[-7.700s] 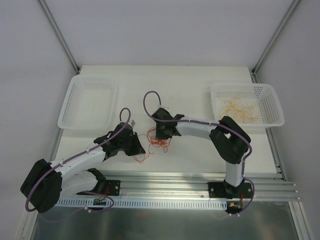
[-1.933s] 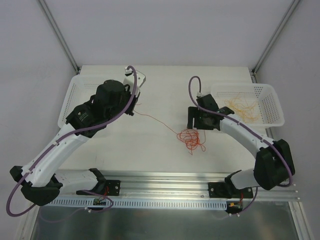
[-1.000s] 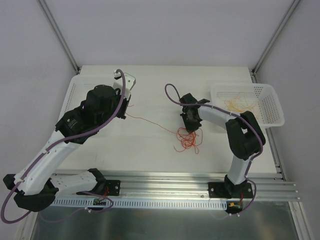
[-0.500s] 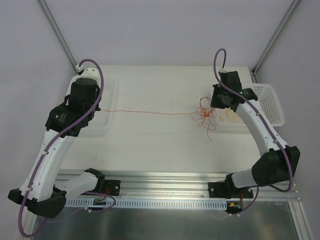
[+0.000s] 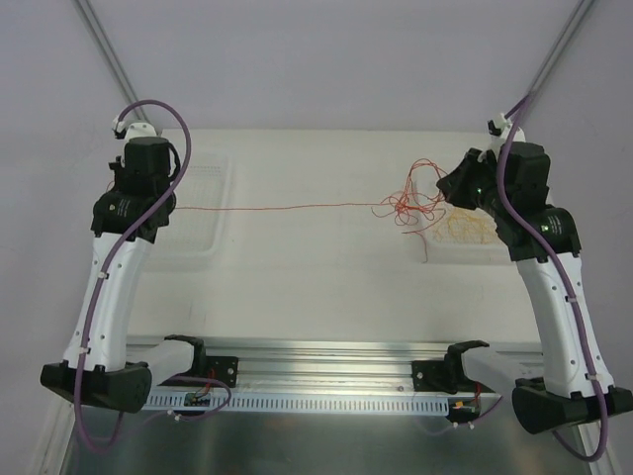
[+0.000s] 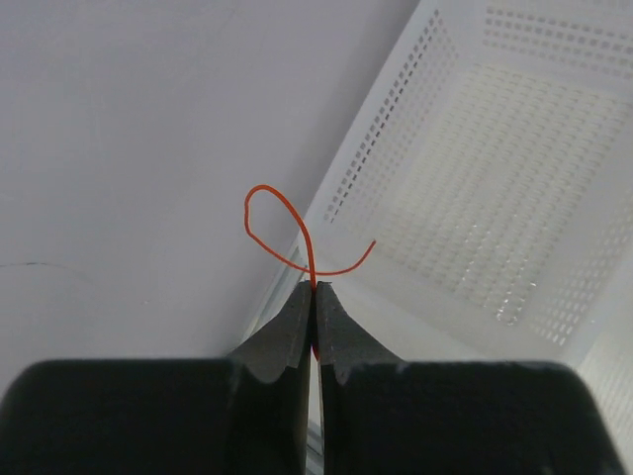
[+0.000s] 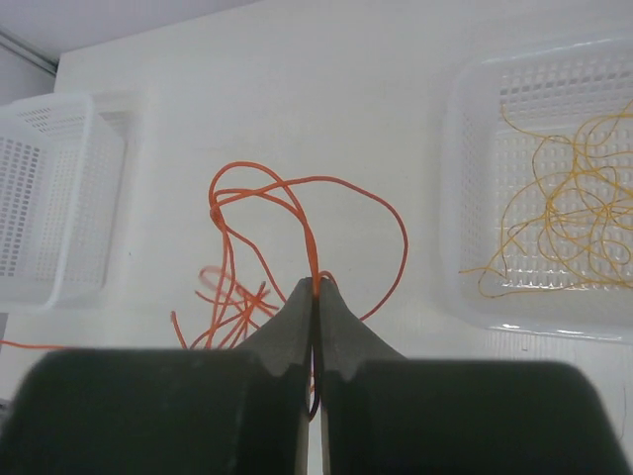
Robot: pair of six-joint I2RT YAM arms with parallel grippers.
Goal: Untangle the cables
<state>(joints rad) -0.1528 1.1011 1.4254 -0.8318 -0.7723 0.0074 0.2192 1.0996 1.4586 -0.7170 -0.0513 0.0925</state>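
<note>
A red-orange cable [image 5: 287, 208] stretches taut across the table between both raised grippers. My left gripper [image 5: 164, 208] is shut on its left end above the left basket; in the left wrist view the gripper [image 6: 315, 289] pinches the cable, and a short curl [image 6: 269, 220] sticks out past the tips. My right gripper [image 5: 447, 188] is shut on the red-orange tangle [image 5: 407, 203], which hangs in curly loops in the air. In the right wrist view the gripper [image 7: 316, 285] clamps a strand, with loops [image 7: 237, 287] dangling below. Yellow-orange cables [image 7: 569, 223] lie in the right basket.
An empty white mesh basket [image 5: 226, 213] sits at the table's left, also visible under the left gripper [image 6: 465, 59]. The right white basket [image 7: 465, 198] is partly hidden by the right arm in the top view. Metal rails run along the near edge [image 5: 316, 346].
Both arms have lifted and pulled further apart. The right gripper carried the tangle up and right; the single red strand is drawn out longer and taut.
</note>
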